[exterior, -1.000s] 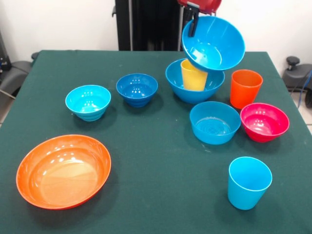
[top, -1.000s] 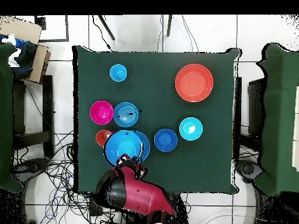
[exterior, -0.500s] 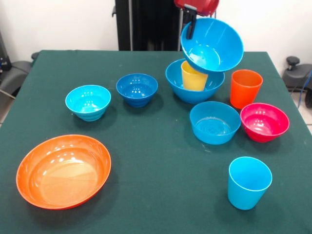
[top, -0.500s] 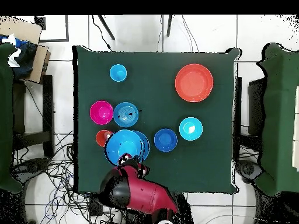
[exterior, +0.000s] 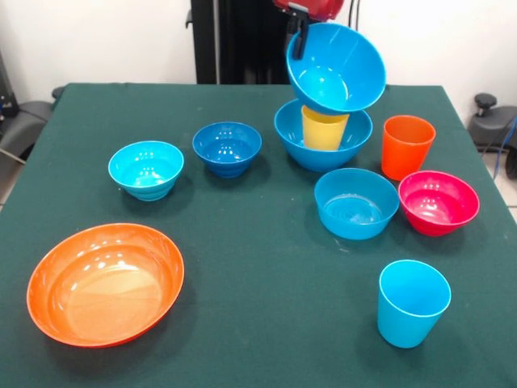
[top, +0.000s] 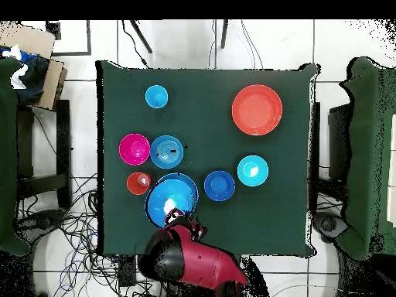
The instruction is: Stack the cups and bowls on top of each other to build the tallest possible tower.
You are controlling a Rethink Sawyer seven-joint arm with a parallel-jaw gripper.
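Gripper (exterior: 297, 32) pinches the tilted blue bowl's (exterior: 338, 69) rim, upper right; level it over the yellow cup (exterior: 324, 129) before releasing.

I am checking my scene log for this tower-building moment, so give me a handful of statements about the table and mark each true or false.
1. The gripper holds a large blue bowl tilted in the air by its rim. True.
2. The yellow cup stands inside another large blue bowl. True.
3. The orange cup is stacked inside the magenta-red bowl. False: it stands on the table beside that bowl.
4. The wide orange bowl has a cup in it. False: it is empty.
5. The light blue cup stands upright on its own. True.
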